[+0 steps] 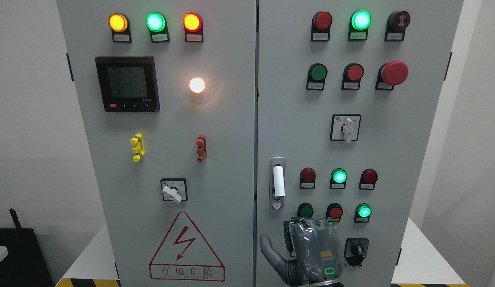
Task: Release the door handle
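In the head view, only the right hand [313,253] is seen, coming up from the bottom edge right of the middle, its grey back turned to the camera. The thumb [270,249] is spread off to the side, away from the palm, and the other fingers are curled closed; nothing is held between them.

The door handle [277,182], a silver recessed plate with a white lever standing upright in it, is found above the hand and slightly to the thumb side, near the door's inner edge. It is clear of the hand, with a strip of bare grey panel between them.

Just above the knuckles a dark green button [306,210] and a red button [335,211] are mounted, and a lit green lamp [363,210] is set further out on the side away from the thumb. A black rotary switch [356,249] lies just beside the hand on that same side.

Past the thumb, across the seam between the doors, a red warning triangle [186,249] with a lightning bolt is printed on the left door [227,159].
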